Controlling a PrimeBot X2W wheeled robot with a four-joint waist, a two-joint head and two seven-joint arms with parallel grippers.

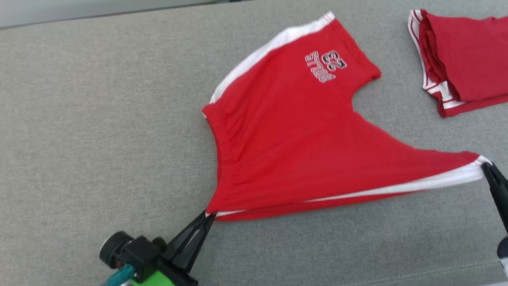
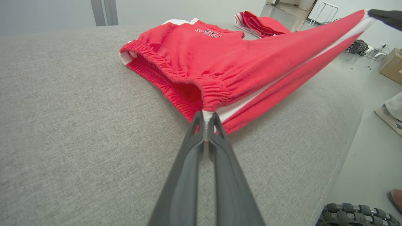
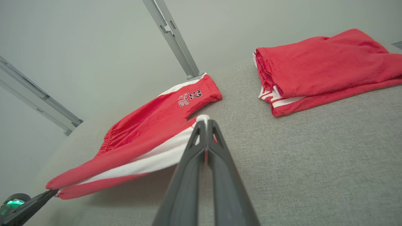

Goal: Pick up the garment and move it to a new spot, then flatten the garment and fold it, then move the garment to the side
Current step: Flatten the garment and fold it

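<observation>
My left gripper (image 1: 209, 217): clamped on the waistband corner of the red shorts (image 1: 293, 139).
My right gripper (image 1: 485, 165): pinching their leg hem.

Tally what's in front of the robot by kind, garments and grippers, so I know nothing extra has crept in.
Shorts: 1, the red shorts, stretched and partly lifted.
Other clothing: 1, the folded red garment, lying apart at the far right.
Grippers: 2, the left gripper and right gripper, fingers pinched on opposite corners of the shorts.
Total: 4.
</observation>
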